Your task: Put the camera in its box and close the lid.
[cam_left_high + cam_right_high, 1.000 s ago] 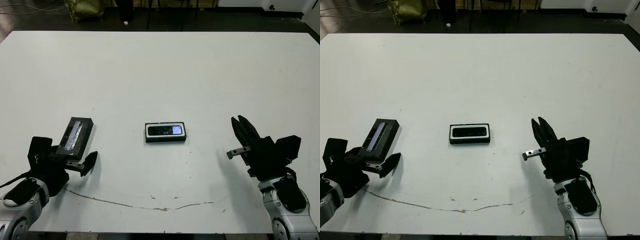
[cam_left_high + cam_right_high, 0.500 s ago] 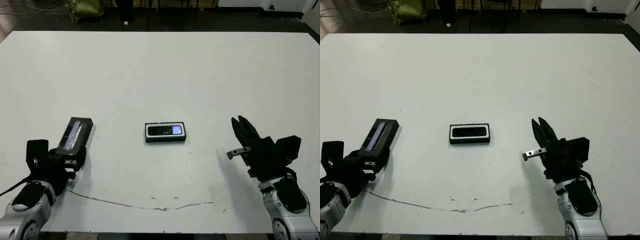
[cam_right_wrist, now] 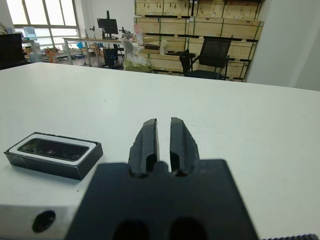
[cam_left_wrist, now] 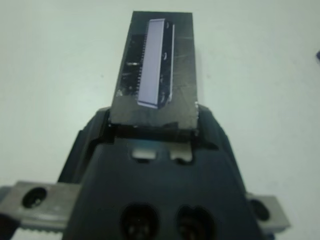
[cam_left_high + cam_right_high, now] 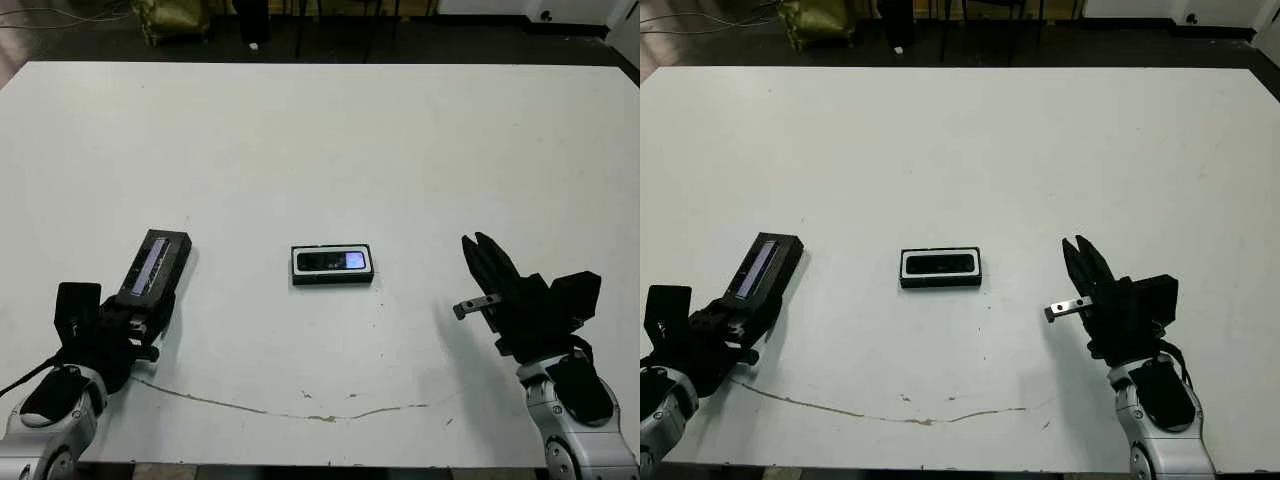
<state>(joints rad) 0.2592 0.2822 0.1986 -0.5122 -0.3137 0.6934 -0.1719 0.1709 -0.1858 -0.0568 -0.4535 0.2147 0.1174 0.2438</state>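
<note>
Left claw (image 5: 135, 315) grips lid (image 5: 155, 266); right claw (image 5: 487, 268) shut (camera (image 5: 332, 261) boxed).

Black lid (image 5: 154, 267) with silvery strip; black box (image 5: 332, 265), seemingly white-lined.

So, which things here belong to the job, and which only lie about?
Belong to the job:
- camera, already lying in the box
- box, at the table's middle
- lid, gripped by the left gripper

Only lying about:
- nothing else on the table; a chair and desks stand beyond it
</note>
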